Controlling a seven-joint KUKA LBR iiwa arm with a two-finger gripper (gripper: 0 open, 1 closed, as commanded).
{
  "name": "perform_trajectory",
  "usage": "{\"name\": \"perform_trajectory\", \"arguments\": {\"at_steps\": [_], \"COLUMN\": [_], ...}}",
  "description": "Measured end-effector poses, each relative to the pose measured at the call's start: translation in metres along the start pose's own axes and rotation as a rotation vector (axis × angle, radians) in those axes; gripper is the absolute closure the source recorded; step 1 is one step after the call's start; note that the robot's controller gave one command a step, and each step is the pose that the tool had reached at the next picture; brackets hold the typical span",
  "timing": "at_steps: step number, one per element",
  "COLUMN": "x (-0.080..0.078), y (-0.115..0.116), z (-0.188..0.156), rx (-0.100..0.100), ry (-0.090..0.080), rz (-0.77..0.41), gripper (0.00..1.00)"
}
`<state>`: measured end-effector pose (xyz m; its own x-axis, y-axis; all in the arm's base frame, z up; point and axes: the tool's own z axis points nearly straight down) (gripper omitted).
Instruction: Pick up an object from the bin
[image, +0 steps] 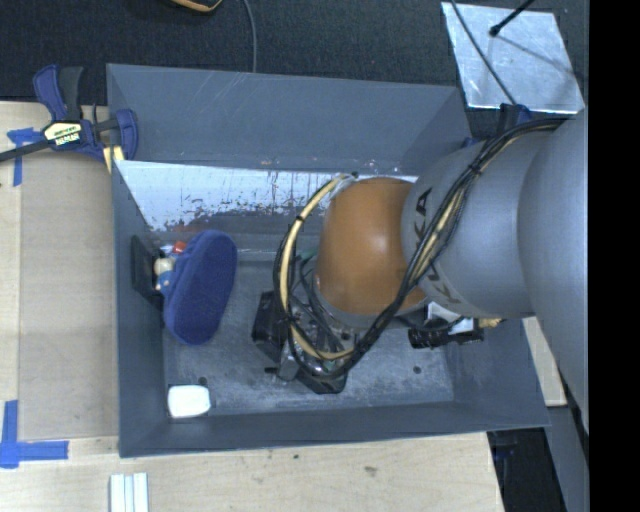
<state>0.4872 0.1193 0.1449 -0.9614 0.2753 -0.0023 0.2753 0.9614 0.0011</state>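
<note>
Supervisor: What sits closest to you in there?

Me: By the near wall of the grey metal bin, toward its left corner, I see a small white rounded block lying on the floor by itself.

Supervisor: And the claw?

Me: A little farther in, around the middle of the floor, the claw hangs low, close to the bottom and well apart from the white block. Black parts and looping cables crowd it, so I cannot tell whether it is spread or pressed together, or whether anything is pinched in it. The arm's orange rounded cover sits over it.

Supervisor: Which loose thing is nearest to it?

Me: A dark blue, oblong, padded-looking thing, near the claw on its left and apart from it as far as I can see. It lies lengthwise from near to far. Against the left wall beside it is a black flat piece, with a small red-and-yellow bit wedged between the two. To the claw's right, under the arm, I see a small black piece with a white patch; I cannot tell if it is loose or the robot's.

Supervisor: Farthest?

Me: The pale, scratched far wall.
</note>
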Motion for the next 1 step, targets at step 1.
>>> {"name": "perform_trajectory", "arguments": {"at_steps": [1], "x": [-0.0002], "y": [-0.0009], "z": [-0.0346], "rx": [0.001], "ry": [0.002], "rz": [-0.001], "gripper": [1.0]}}
